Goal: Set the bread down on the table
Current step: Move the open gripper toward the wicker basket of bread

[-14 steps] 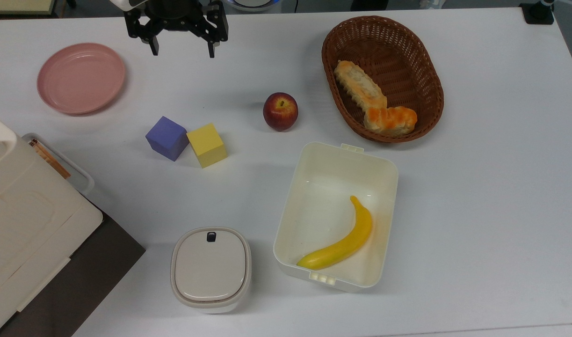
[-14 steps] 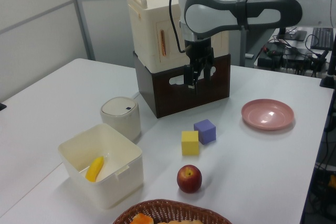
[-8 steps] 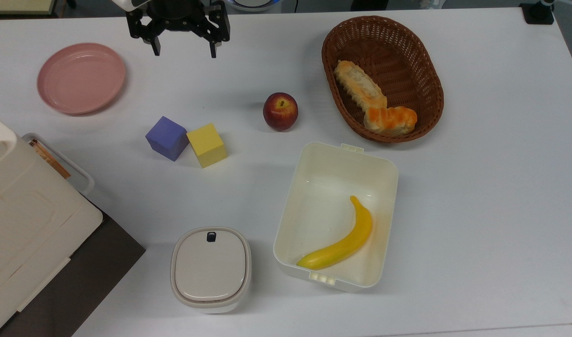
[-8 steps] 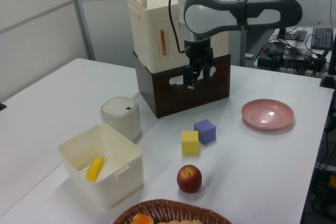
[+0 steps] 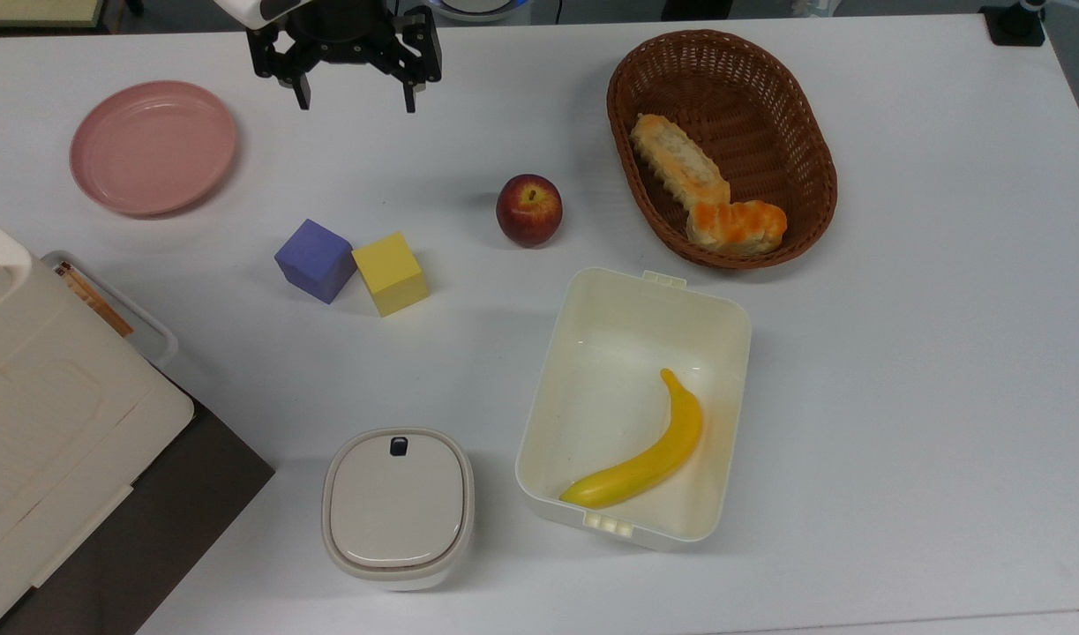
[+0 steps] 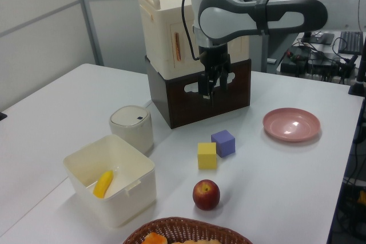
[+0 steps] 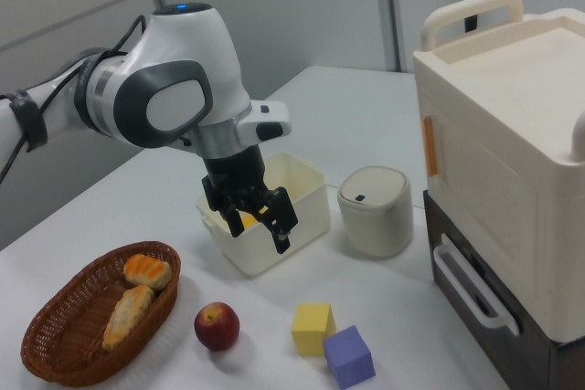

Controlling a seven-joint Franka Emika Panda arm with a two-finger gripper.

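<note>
The end effector (image 5: 355, 95) hangs in the air with its fingers spread apart and nothing between them, near the top view's upper edge, between the pink plate (image 5: 153, 146) and the basket (image 5: 799, 132). The bread (image 5: 737, 226) lies inside the basket, touching a longer loaf (image 5: 677, 160). An apple (image 5: 528, 209) sits on the table (image 5: 927, 370) just beside the basket.
</note>
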